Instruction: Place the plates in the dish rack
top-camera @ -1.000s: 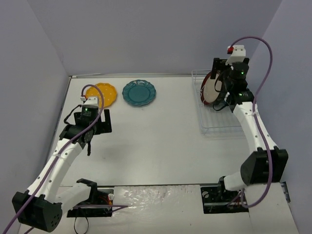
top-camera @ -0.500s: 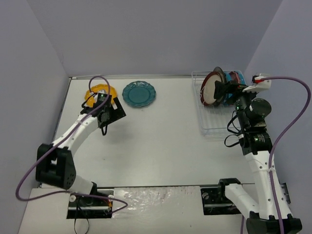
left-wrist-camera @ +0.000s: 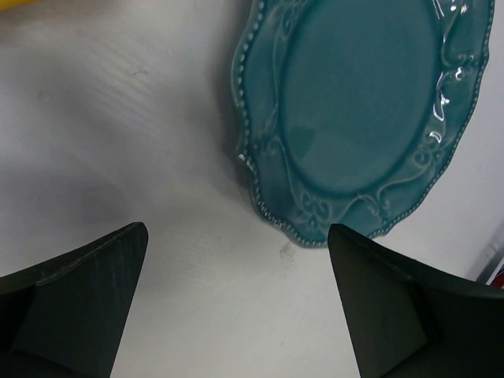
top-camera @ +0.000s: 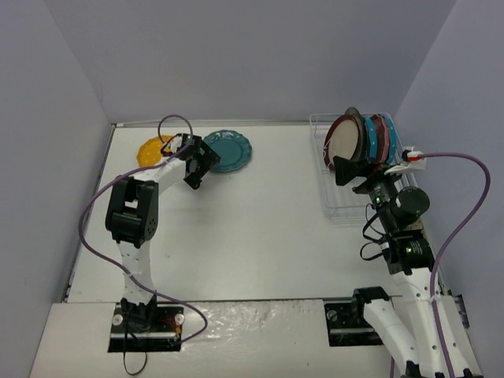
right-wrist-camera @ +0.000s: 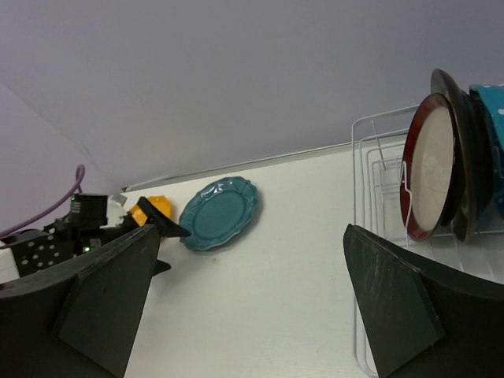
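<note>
Left gripper (top-camera: 197, 162) (left-wrist-camera: 236, 232): fingers spread wide, nothing between them. It hangs low over the table (top-camera: 260, 228), just beside the near-left rim of the teal scalloped plate (top-camera: 228, 150) (left-wrist-camera: 358, 118), not touching it in the wrist view.

Teal plate lies flat at the far side of the table. The yellow plate (top-camera: 152, 150) (right-wrist-camera: 155, 206) lies flat to its left, partly hidden by the left arm.

Right gripper (top-camera: 343, 168) (right-wrist-camera: 250, 236): fingers apart, empty, held above the left edge of the dish rack (top-camera: 346, 201) (right-wrist-camera: 370, 157).

Rack sits at the table's far right. Plates stand on edge, packed together at its far end: the cream-centred, maroon-rimmed plate (top-camera: 345, 142) (right-wrist-camera: 429, 169) is leftmost, then a dark-rimmed one, then a blue dotted plate (top-camera: 374, 138) (right-wrist-camera: 488, 134) (those further right cannot be counted). The near part of the rack holds no plates.
</note>
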Robot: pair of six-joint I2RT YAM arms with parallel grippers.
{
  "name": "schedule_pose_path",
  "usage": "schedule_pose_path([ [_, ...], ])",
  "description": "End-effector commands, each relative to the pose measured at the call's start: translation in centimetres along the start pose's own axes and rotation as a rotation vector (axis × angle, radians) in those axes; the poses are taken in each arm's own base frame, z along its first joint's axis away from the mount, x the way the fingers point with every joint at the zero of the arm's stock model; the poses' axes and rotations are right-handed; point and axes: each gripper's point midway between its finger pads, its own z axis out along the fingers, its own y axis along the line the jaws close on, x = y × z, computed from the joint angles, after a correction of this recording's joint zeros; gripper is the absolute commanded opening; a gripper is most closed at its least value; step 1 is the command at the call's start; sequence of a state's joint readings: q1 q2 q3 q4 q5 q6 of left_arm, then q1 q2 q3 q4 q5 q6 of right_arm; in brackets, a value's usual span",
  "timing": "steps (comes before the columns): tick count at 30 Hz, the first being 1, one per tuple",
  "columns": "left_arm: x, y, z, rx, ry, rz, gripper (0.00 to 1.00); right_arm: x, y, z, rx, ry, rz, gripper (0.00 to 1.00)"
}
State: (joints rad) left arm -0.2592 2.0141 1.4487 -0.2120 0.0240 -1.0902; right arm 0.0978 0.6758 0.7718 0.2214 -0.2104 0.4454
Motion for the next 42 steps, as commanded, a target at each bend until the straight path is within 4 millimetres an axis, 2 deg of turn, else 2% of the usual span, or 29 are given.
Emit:
schedule_pose_path([
  [1,-3.1,-4.4,0.5,0.123,-0.067,-0.083,0.97,-1.3,2.0,0.1,-0.079,-0.05,-0.006,1.0],
  [4,-2.7,-3.9,2.1,0.11,-0.059,-0.099,0.93,-1.0,2.3,0.2,-0.085,-0.039,-0.017,1.0],
  [9,-1.7,-2.6,3.4,0.108,-0.049,-0.133,0.85,-0.5,2.4,0.1,-0.088,-0.025,-0.015,1.0],
  [14,-0.1,-0.6,5.0,0.106,-0.03,-0.148,0.7,0.3,2.4,0.1,-0.095,-0.004,0.001,1.0],
  [19,0.4,0.5,6.1,0.121,-0.036,-0.151,0.56,0.8,2.5,-0.2,-0.104,0.012,0.007,1.0],
  [25,1.1,1.8,7.1,0.126,-0.035,-0.151,0.29,1.9,2.1,-0.3,-0.098,0.036,0.009,1.0],
  [27,1.4,2.3,7.2,0.122,-0.03,-0.147,0.1,2.3,2.0,-0.2,-0.101,0.05,0.013,1.0],
  [29,1.7,2.5,7.1,0.134,-0.017,-0.141,0.01,2.9,2.0,0.0,-0.108,0.072,0.023,1.0],
  [30,2.0,2.9,7.1,0.127,-0.011,-0.14,0.0,3.2,1.9,0.2,-0.106,0.082,0.025,1.0],
  [32,2.4,3.0,6.6,0.162,-0.005,-0.145,0.0,4.2,2.2,0.5,-0.127,0.116,0.044,1.0],
  [34,2.9,3.0,5.2,0.2,0.011,-0.145,0.0,6.2,2.5,0.9,-0.153,0.177,0.09,1.0],
  [36,4.5,4.6,4.3,0.188,0.043,-0.14,0.0,7.5,3.0,1.2,-0.173,0.206,0.13,1.0],
  [40,7.1,6.8,0.9,0.198,0.105,-0.116,0.0,12.5,4.2,1.6,-0.19,0.322,0.192,1.0],
  [42,7.5,7.0,-1.1,0.22,0.101,-0.096,0.0,14.6,4.7,1.9,-0.192,0.359,0.233,1.0],
])
